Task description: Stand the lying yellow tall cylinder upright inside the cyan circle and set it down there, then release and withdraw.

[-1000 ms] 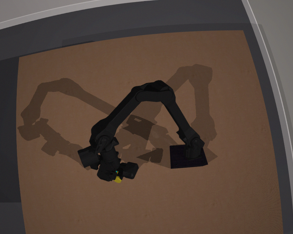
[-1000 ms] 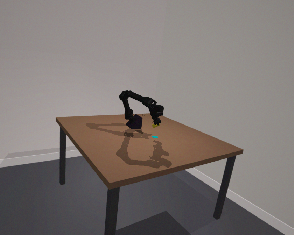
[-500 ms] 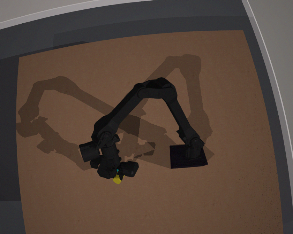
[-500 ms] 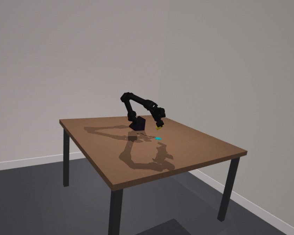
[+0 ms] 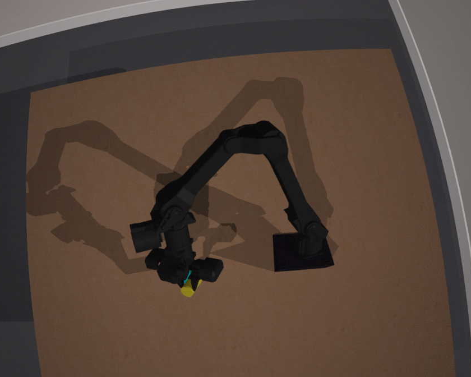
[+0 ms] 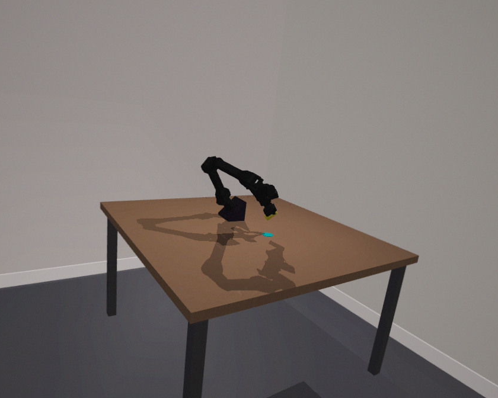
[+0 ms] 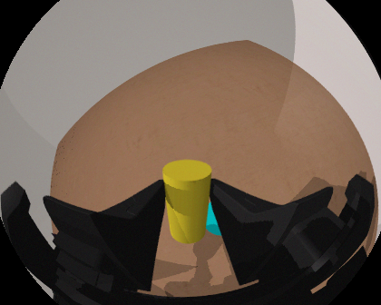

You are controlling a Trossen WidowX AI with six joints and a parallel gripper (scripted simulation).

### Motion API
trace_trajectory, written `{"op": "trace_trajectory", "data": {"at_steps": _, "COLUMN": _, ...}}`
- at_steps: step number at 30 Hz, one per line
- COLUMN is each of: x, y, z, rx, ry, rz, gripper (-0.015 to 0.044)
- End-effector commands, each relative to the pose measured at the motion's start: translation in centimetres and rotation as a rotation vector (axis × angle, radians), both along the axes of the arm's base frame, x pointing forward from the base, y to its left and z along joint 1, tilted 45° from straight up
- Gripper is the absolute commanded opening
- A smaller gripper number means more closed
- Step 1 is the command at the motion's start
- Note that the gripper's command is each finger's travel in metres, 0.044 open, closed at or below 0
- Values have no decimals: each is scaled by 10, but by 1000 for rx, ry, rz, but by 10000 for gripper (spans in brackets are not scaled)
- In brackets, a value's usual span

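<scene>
Showing beneath the yellow cylinder (image 5: 188, 289) (image 6: 270, 216) (image 7: 187, 204) only in exterior: open space.
</scene>
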State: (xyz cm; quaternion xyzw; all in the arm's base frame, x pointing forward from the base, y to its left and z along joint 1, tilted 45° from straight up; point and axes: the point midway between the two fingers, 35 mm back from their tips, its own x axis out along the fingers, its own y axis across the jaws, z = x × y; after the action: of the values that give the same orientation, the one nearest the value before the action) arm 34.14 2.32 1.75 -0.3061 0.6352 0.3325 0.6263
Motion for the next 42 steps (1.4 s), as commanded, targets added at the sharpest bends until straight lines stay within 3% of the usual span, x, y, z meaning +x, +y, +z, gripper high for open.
{"op": "trace_trajectory", "data": {"at_steps": 1, "x": 1, "y": 2, "z": 2, "rx": 34, "ry": -23, "rz": 10, "gripper": 105}}
{"op": "trace_trajectory", "data": {"at_steps": 42, "x": 2, "y": -2, "z": 13, "rx": 263, "ry": -234, "rz": 70, "gripper": 105}}
